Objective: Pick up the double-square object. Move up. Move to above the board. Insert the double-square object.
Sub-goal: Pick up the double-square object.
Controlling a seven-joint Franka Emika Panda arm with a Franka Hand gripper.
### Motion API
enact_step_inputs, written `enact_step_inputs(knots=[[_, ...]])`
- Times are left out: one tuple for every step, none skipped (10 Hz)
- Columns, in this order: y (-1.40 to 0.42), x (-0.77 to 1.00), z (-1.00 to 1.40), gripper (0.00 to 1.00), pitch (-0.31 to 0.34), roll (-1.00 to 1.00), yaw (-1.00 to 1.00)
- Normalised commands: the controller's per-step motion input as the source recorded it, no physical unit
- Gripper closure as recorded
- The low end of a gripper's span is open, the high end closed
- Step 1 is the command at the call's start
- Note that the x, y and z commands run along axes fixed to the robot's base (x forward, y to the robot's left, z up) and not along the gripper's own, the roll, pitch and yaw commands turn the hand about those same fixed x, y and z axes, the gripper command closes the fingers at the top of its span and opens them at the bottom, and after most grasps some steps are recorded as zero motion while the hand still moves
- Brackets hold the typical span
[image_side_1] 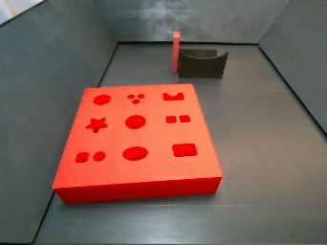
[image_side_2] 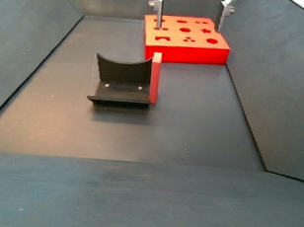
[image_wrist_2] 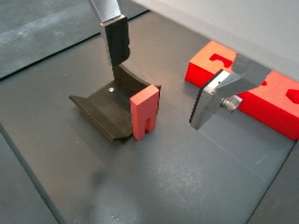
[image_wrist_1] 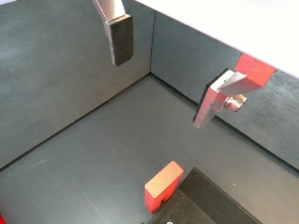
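One slim upright red double-square object (image_wrist_2: 142, 112) below spread-fingered gripper (image_wrist_2: 162, 74).

Gripper (image_wrist_2: 163, 83): flat silver finger plates, dark pads, round screw

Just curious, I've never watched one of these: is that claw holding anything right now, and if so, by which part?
Nothing is held. The gripper hangs open in the air, its fingers empty. The red peg stands upright by the dark holder block, apart from the fingers.
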Motion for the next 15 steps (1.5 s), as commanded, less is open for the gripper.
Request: enact_step_inputs(knots=[[0.00,0.00,0.00,0.00,-0.007,0.00,0.00],[-0.33,0.02,-0.07,0.00,-0.020,0.05,0.00],[-0.42,0.76,-0.21,0.00,0.023,0.11,0.00],[-0.40,0.92,-0.31,0.00,0.073,0.08,0.00],[-0.22,0.82,-0.44,0.00,0.056,0.07,0.00],[-0.01,0.61,-0.59,0.00,0.000,0.02,-0.05],[0.03,0.59,-0.61,0.00,0.000,0.00,-0.08],[0.03,0.55,-0.65,0.00,0.000,0.00,-0.12],[0.00,0.40,-0.87,0.00,0.017,0.01,-0.08],[-0.08,0.18,-1.00,0.00,0.031,0.10,0.00],[-0.20,0.00,-0.93,0.00,0.006,0.18,0.00],[-0.21,-0.15,-0.51,0.00,-0.114,0.19,0.00],[0.00,-0.02,0.00,0.00,-0.027,0.00,0.00],[0.00,-0.03,0.00,0.00,0.000,0.00,0.00],[0.00,0.00,0.00,0.00,0.000,0.00,0.00]])
